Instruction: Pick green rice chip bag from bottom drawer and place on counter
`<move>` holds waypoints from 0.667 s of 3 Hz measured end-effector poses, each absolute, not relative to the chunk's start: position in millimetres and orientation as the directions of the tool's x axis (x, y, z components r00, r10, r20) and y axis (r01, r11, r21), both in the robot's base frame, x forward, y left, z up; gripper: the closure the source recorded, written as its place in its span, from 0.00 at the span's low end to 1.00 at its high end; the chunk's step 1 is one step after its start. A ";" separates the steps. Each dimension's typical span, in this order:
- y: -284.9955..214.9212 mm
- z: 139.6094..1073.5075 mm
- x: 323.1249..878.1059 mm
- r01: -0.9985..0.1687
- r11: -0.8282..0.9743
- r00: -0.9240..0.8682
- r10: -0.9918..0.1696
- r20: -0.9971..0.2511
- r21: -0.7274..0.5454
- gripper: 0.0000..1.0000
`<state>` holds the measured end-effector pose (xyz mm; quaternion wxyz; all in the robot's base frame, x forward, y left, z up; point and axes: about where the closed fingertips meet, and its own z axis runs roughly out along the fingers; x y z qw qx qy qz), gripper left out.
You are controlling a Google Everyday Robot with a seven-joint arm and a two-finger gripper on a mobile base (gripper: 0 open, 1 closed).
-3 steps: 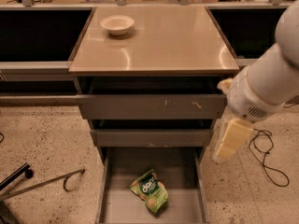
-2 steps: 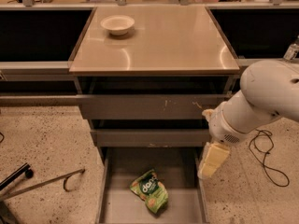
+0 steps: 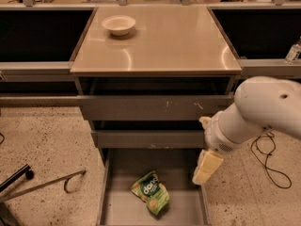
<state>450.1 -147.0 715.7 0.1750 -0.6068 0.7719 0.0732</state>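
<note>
The bag (image 3: 151,192) lies flat mid-floor in the bottom drawer (image 3: 123,210); it is judged light, soft and slick, best pinched at a raised edge rather than across its puffed body. The gripper (image 3: 207,167) hangs over the drawer's right rim, right of the bag and clear of it, holding nothing; it is fully open. Beyond, the counter (image 3: 164,46) bears a bowl (image 3: 118,24) at far left.

I see the green chip bag (image 3: 151,198) lying flat, tilted, mid-floor in the open bottom drawer (image 3: 121,212). The glossy beige desk (image 3: 169,41) tops the cabinet above. My tool (image 3: 207,167) hangs over the drawer's right wall.
</note>
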 end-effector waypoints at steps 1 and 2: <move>-120.8 622.6 439.8 -0.972 0.231 -0.195 -0.904 -0.380 -0.049 0.00; -92.9 543.7 459.1 -0.973 0.228 -0.189 -0.880 -0.435 -0.038 0.00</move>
